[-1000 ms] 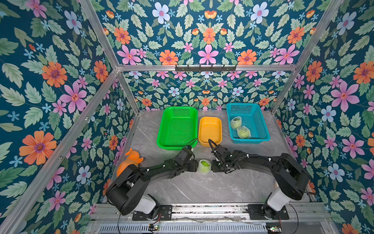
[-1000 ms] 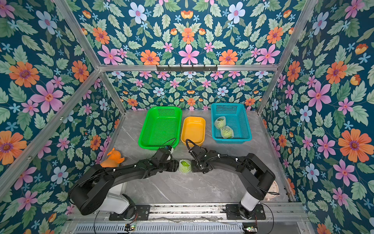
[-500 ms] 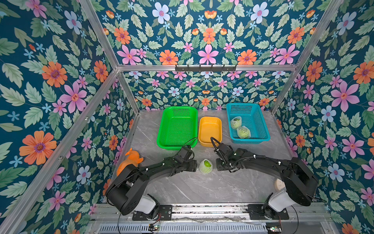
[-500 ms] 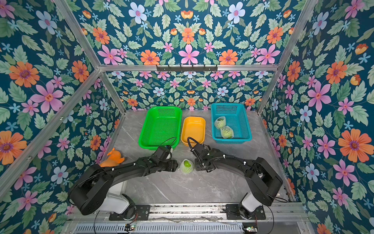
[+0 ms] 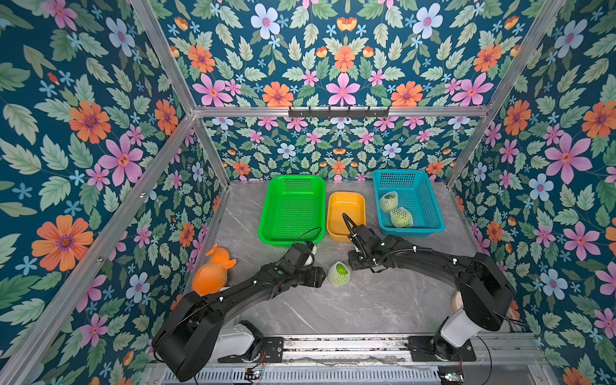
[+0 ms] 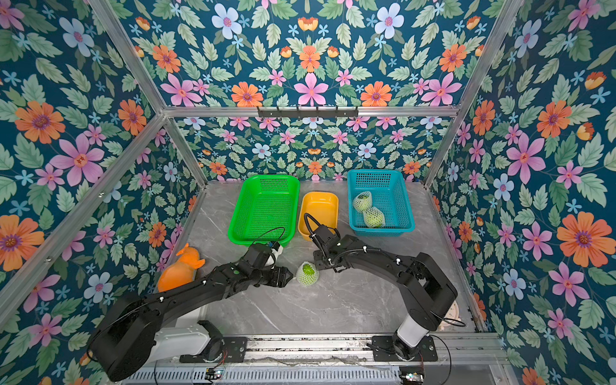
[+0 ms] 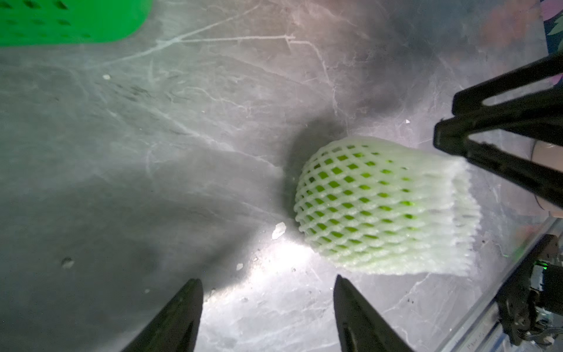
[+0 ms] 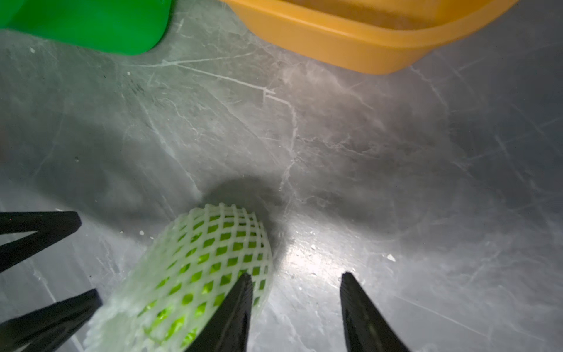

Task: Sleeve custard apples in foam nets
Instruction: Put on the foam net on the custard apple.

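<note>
Three custard apples (image 5: 388,201) are on view, each wrapped in one of three whitish foam nets (image 5: 336,279). Two of the netted fruits lie touching one another inside the one blue perforated basket (image 5: 430,203), which stands at the back edge of the bench (image 5: 333,310), toward its right corner. The third custard apple (image 5: 340,268) rests on the bare grey bench about midway between the side edges, nearer the front than the baskets, with green skin showing at the net's open end.

One green perforated basket (image 5: 293,213) and one yellow tub (image 5: 346,208) sit along the back edge, the tub between the two baskets. One orange plush toy (image 5: 213,275) rests against the left edge.

Two black arms reach in from the front edge. The left tool (image 7: 268,282) has its fingers spread apart over bare bench and holds nothing. The right tool (image 8: 297,275) is likewise parted and grips nothing; the net lies beside one of its fingers (image 8: 237,304), not between them. Both tools flank the fruit closely; whether either touches the net I cannot tell.
</note>
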Controlling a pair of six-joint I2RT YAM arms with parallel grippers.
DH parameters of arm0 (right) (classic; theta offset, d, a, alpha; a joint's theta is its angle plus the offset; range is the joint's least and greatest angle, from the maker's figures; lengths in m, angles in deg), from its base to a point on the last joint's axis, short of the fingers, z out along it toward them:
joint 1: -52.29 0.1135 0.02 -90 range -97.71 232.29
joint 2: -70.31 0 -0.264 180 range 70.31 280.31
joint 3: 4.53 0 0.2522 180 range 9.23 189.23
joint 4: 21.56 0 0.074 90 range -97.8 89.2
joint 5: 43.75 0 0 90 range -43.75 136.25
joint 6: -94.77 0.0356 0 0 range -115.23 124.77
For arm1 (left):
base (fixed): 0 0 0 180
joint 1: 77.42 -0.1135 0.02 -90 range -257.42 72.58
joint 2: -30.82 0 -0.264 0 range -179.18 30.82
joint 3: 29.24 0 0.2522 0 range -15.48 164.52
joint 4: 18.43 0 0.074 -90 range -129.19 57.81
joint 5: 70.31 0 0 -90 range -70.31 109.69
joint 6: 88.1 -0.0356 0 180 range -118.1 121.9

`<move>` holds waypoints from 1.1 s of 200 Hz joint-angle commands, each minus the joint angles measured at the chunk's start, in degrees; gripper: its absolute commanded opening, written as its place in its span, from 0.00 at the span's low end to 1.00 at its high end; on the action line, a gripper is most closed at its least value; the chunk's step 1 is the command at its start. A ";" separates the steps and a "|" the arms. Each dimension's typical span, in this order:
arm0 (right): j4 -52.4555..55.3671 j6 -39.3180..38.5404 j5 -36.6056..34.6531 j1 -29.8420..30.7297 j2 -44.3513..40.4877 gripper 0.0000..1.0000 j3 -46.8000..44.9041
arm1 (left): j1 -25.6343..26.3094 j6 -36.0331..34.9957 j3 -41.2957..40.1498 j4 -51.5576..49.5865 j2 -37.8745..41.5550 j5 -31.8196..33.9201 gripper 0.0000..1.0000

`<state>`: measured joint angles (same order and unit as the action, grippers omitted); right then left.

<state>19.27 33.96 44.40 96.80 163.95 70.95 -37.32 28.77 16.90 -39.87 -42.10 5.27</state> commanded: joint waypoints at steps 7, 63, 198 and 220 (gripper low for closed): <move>-1.72 -0.02 1.10 0.05 0.20 0.48 -0.58 | 0.05 0.14 0.38 3.08 -2.65 -2.39 0.72; -3.49 1.20 3.22 0.05 0.85 0.48 -2.45 | 0.06 0.28 1.02 5.03 -5.21 -2.39 0.72; -4.05 3.07 3.28 0.05 3.47 0.48 -4.32 | 0.07 0.18 1.19 4.32 -11.43 -0.37 0.70; -4.04 3.07 3.17 0.05 3.47 0.48 -4.30 | 0.07 0.11 1.24 4.17 -12.45 -0.34 0.70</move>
<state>15.12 36.41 45.98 96.58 167.10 66.51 -37.30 28.90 18.45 -31.81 -53.03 4.64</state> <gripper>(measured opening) 0.478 0.702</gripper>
